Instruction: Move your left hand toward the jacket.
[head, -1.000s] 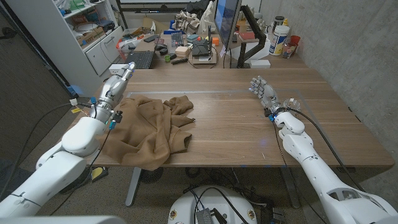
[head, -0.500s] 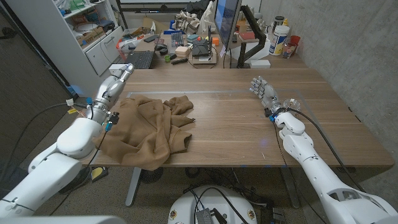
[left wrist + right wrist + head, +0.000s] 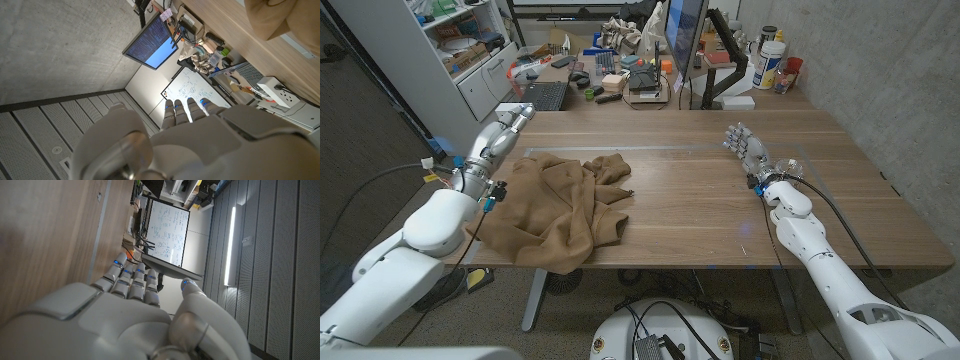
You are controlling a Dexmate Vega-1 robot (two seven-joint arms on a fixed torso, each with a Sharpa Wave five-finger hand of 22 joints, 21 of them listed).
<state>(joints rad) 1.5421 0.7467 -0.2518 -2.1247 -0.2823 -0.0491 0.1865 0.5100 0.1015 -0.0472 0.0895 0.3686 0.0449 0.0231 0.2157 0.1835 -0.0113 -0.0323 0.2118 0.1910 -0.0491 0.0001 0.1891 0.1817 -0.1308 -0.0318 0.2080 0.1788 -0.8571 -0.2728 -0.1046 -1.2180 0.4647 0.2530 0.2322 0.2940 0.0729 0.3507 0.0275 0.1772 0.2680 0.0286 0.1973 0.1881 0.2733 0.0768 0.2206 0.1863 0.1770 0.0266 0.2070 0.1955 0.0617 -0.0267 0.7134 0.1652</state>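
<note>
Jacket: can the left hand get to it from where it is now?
Probably yes. The left hand hangs open high above the table, at its far left edge, with only air between it and the jacket and nothing in the way.

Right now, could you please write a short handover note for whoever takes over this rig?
Left hand: holds nothing, fingers stretched out, high above the table's left edge, well above the jacket, not touching it.
Right hand: holds nothing, over the wooden table on the right, far from the jacket.
Jacket: crumpled on the table's left front, hanging partly over the edge.
Done: nothing yet reached.
Left: bring the left hand to the jacket.
</note>
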